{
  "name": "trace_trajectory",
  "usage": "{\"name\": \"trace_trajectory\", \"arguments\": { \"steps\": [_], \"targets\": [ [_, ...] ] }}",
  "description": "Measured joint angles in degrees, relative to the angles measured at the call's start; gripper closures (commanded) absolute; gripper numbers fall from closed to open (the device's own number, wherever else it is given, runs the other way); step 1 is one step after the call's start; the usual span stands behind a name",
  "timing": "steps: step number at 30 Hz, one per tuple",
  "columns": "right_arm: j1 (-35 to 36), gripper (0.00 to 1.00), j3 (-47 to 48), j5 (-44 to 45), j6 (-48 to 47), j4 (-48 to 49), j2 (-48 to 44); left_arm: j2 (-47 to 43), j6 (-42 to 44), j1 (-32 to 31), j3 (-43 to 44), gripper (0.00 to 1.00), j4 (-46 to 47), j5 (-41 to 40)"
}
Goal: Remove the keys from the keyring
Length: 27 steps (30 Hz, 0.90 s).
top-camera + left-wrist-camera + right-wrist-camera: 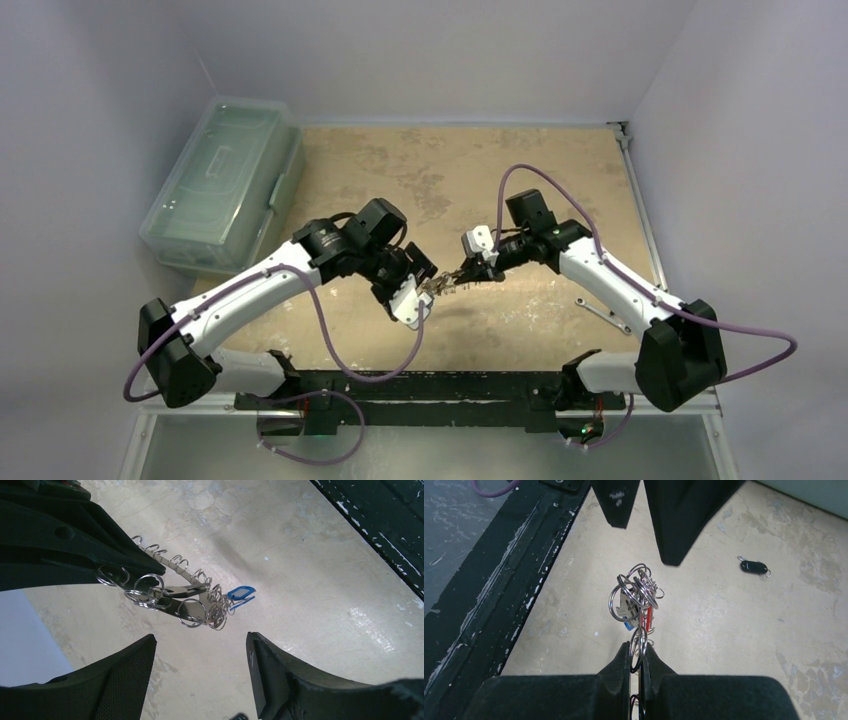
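The keyring (441, 284) hangs in the air between my two grippers, a silvery ring fringed with small split rings and keys. In the right wrist view my right gripper (638, 651) is shut on one edge of the keyring (636, 592). A red key (649, 616) and a blue key (627, 626) hang in the bunch. In the left wrist view the keyring (172, 591) with a blue key (240, 593) hangs just beyond my left gripper (200, 637), which is open and empty. The two grippers (412, 300) (468, 268) face each other closely.
A single black key (754, 567) lies loose on the tan table. A silver spanner (605, 315) lies near the right arm. A clear plastic box (225, 185) stands at the back left. The black base rail (420, 385) runs along the near edge.
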Motion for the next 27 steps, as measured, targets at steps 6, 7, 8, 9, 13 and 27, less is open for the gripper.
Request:
{"name": "trace_trajectory", "arguments": {
  "steps": [6,7,8,9,13,27],
  "targets": [
    [1.51,1.00,0.00,0.00,0.15,0.20,0.00,3.78,0.20,-0.15,0.35,0.48,2.21,2.16],
    [1.70,1.00,-0.02,0.00,0.48,0.44,0.00,4.24,-0.61,-0.20,0.52,0.54,2.84,2.40],
    [1.86,1.00,-0.04,0.00,1.05,0.83,0.00,4.59,-1.77,-0.28,0.66,0.59,3.82,2.58],
    [1.92,1.00,-0.04,0.00,1.62,1.27,0.00,4.72,-3.50,-0.33,0.74,0.61,5.14,2.71],
    [1.62,1.00,-0.92,0.09,6.47,5.29,-0.09,4.15,-11.87,-0.26,0.44,0.69,7.41,1.33],
    [0.94,1.00,-5.09,0.13,27.39,23.04,-0.09,-13.81,-34.47,1.53,-18.16,0.65,40.26,-2.23]
  ]
}}
